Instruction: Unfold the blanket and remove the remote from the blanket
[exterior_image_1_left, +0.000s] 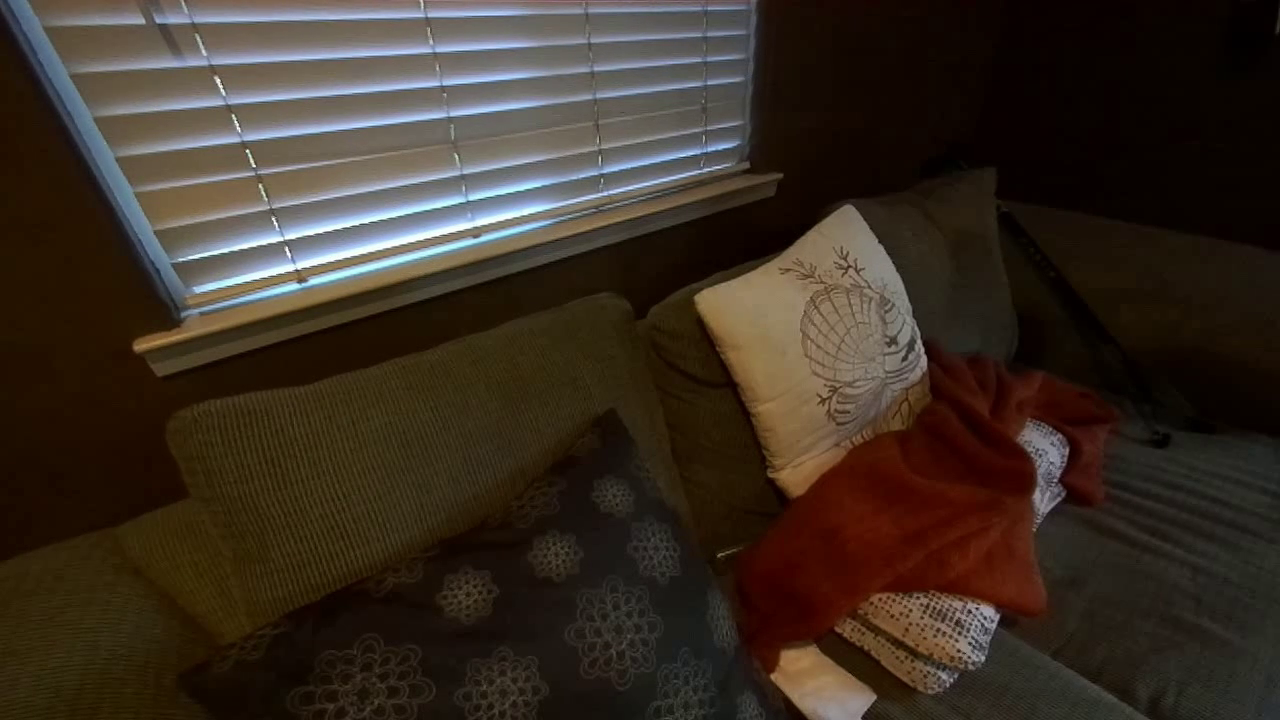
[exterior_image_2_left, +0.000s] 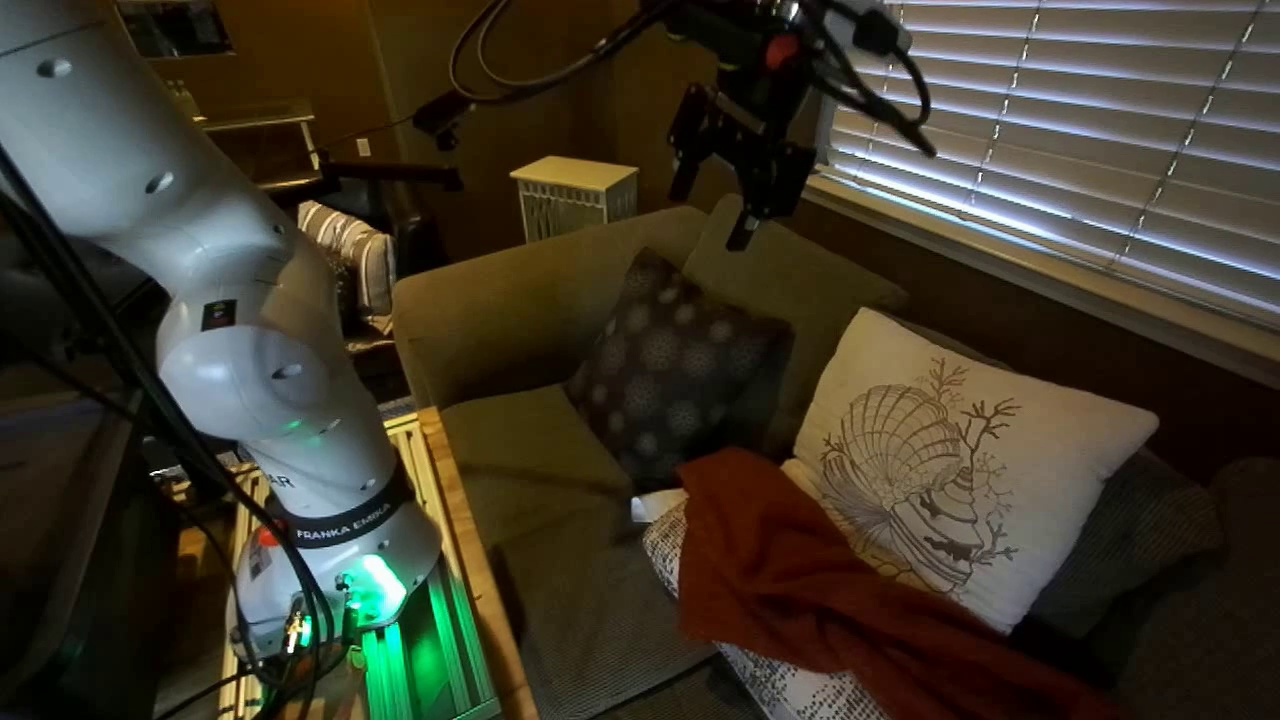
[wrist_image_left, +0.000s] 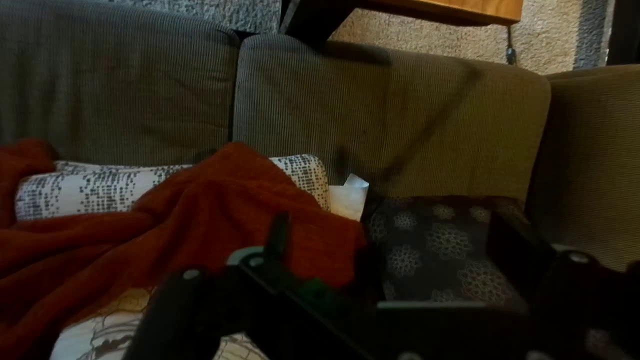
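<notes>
The red blanket (exterior_image_2_left: 780, 560) lay crumpled in loose folds against the lower edge of the shell pillow (exterior_image_2_left: 960, 470), which leaned on the back of the sofa (exterior_image_2_left: 560, 560). In front of the shell pillow, dotted white fabric (wrist_image_left: 100, 192) showed from under the blanket's edges. The gripper (exterior_image_2_left: 712, 217) hung higher than the shell pillow and well apart from it, released, its fingers spread wide. A dark flowered pillow (exterior_image_2_left: 680, 370) rested to one side of the shell pillow; on that side, just beside the blanket, lay a white piece (wrist_image_left: 348, 199) too unclear to name. Blinds (exterior_image_1_left: 350, 150) hung behind and above the shell pillow.
</notes>
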